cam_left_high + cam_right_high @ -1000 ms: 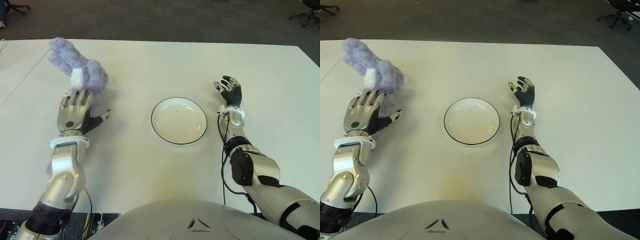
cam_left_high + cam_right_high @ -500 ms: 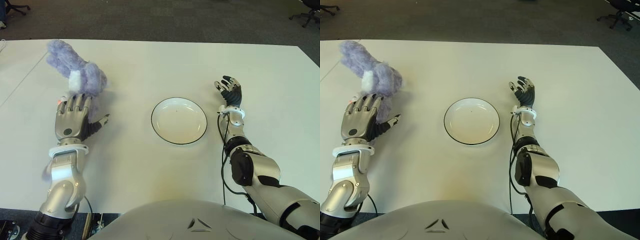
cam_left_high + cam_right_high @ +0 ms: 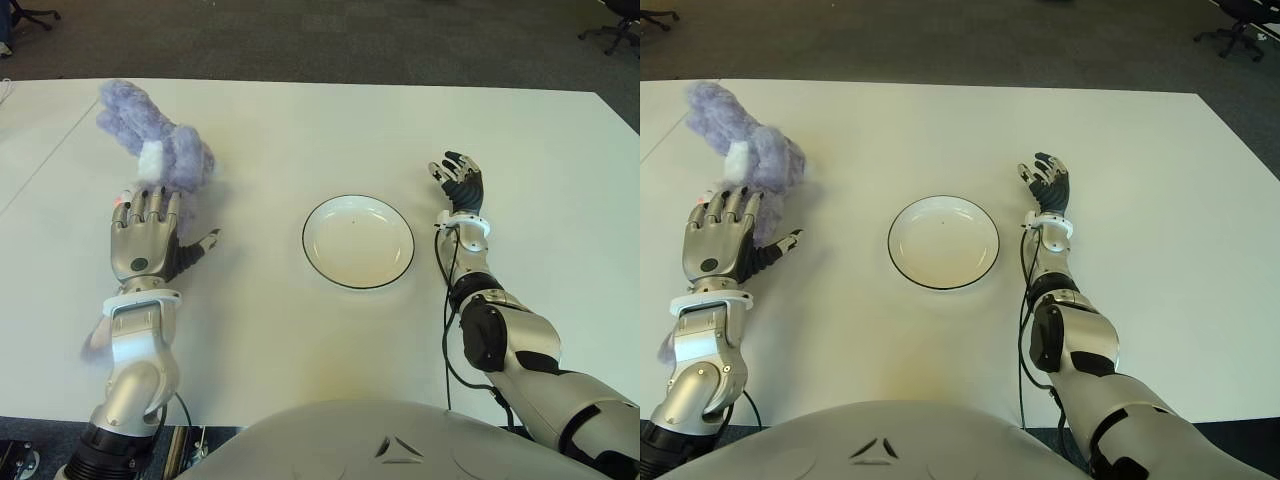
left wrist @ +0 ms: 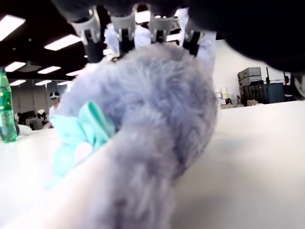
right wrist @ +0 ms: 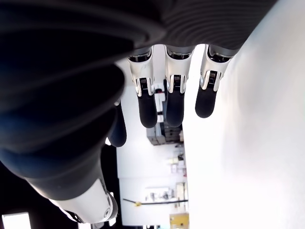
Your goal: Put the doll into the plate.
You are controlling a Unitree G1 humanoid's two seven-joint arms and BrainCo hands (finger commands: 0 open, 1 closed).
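Left eye view shows us the left robot hand (image 3: pixel 145 232) with fingers spread flat over the purple doll (image 3: pixel 160 148) on the desk (image 3: pixel 300 120), left of the empty plate (image 3: pixel 358 241). Our right robot hand (image 3: pixel 458 183), relaxed and holding nothing, sits right of the plate.

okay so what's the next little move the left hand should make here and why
Probably close the left hand around the doll. Its fingers are spread over the plush, which lies on the table, ungrasped, well to the left of the empty plate. The right hand shows open beside the plate's right.
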